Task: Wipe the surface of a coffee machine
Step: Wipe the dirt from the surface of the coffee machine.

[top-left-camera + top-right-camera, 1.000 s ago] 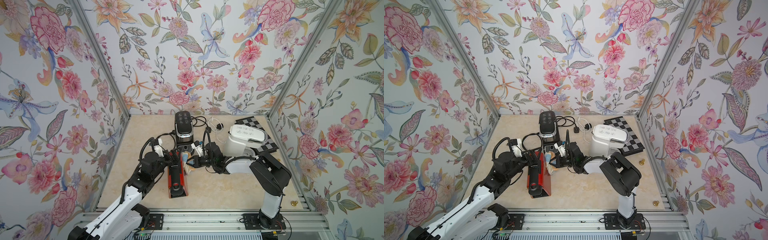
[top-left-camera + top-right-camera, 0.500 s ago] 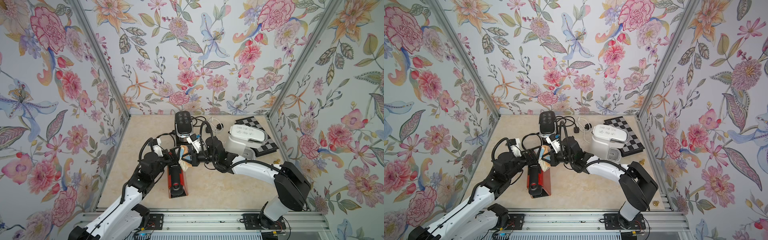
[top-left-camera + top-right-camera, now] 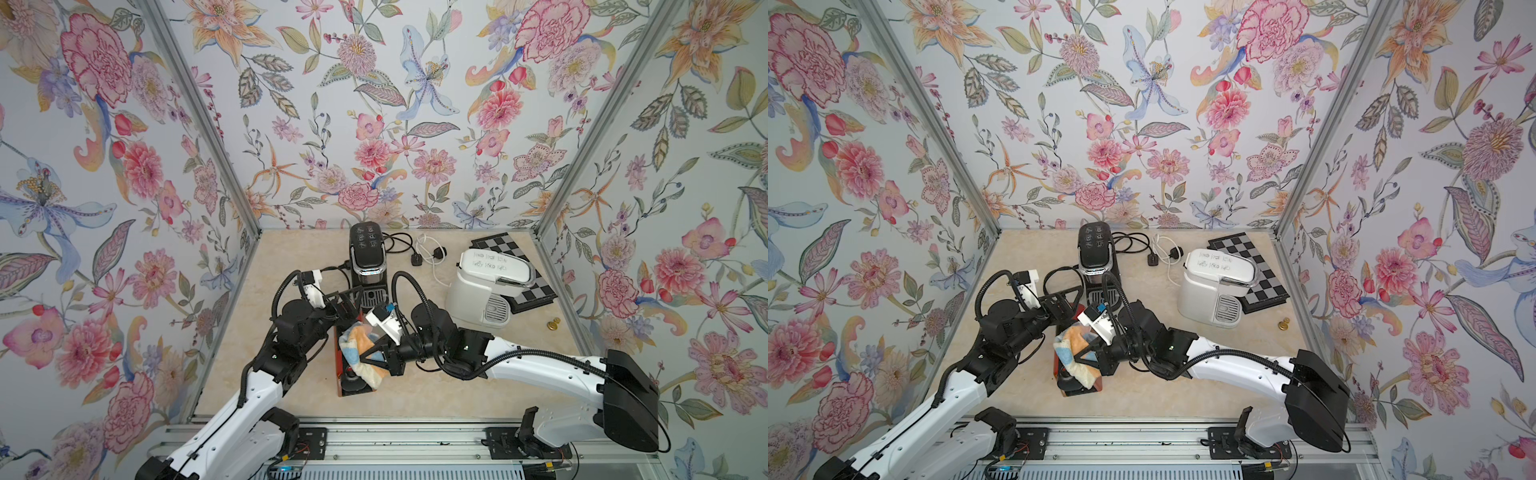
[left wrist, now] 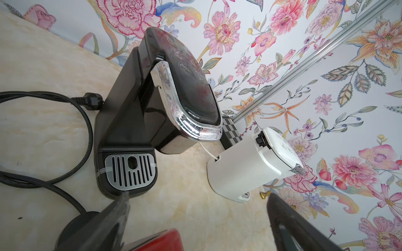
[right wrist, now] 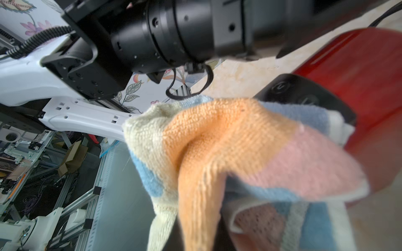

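A red coffee machine [image 3: 337,368] with a black button top stands near the table's front centre; it also shows in the right wrist view [image 5: 359,76]. My right gripper [image 3: 376,353] is shut on a striped cloth [image 3: 358,340] of orange, blue, pink and cream. The cloth [image 5: 228,141] drapes over the red machine's top and hides the jaws. My left gripper [image 3: 347,305] stands open just behind the red machine [image 4: 161,240], with nothing between its fingers [image 4: 121,208]. In a top view the cloth [image 3: 1073,345] covers most of the machine [image 3: 1077,388].
A black coffee machine [image 3: 365,249] stands at the back centre, its drip tray [image 4: 130,169] close to my left gripper. At the right are a white coffee machine [image 3: 486,286], a chessboard [image 3: 536,291] and a small gold piece [image 3: 552,324]. Cables [image 3: 415,249] lie behind.
My right gripper has brought the cloth from near the black machine's drip tray forward onto the red machine, and the right arm has stretched out. The left arm has stayed put.
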`<action>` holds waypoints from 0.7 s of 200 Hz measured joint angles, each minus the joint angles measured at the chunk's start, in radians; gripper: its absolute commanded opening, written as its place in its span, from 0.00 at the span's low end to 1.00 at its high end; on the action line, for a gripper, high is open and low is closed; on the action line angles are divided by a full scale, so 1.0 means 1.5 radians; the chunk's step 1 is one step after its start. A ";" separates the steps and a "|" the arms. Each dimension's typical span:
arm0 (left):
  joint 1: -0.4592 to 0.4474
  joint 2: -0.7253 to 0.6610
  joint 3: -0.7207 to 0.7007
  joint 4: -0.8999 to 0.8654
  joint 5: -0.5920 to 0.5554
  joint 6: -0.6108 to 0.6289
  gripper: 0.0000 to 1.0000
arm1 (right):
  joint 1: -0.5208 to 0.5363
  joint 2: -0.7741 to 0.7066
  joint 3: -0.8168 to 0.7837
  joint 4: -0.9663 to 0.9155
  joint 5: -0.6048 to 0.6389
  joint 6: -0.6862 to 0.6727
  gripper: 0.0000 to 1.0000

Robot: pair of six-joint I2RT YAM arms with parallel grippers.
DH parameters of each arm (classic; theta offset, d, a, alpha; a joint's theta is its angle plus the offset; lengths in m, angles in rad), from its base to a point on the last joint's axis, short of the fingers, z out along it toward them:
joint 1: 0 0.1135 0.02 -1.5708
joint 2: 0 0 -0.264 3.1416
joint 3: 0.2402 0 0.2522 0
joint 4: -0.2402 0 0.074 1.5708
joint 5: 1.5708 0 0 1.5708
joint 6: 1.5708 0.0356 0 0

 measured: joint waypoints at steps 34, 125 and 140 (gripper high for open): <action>0.013 0.003 0.021 -0.022 0.012 0.006 0.99 | 0.020 -0.013 -0.005 -0.017 0.022 -0.008 0.00; 0.095 -0.036 0.059 -0.090 0.045 0.111 0.99 | 0.018 -0.005 0.152 -0.155 0.075 -0.102 0.00; 0.100 -0.036 0.062 -0.091 0.060 0.121 0.99 | 0.009 0.012 0.189 -0.171 0.076 -0.115 0.00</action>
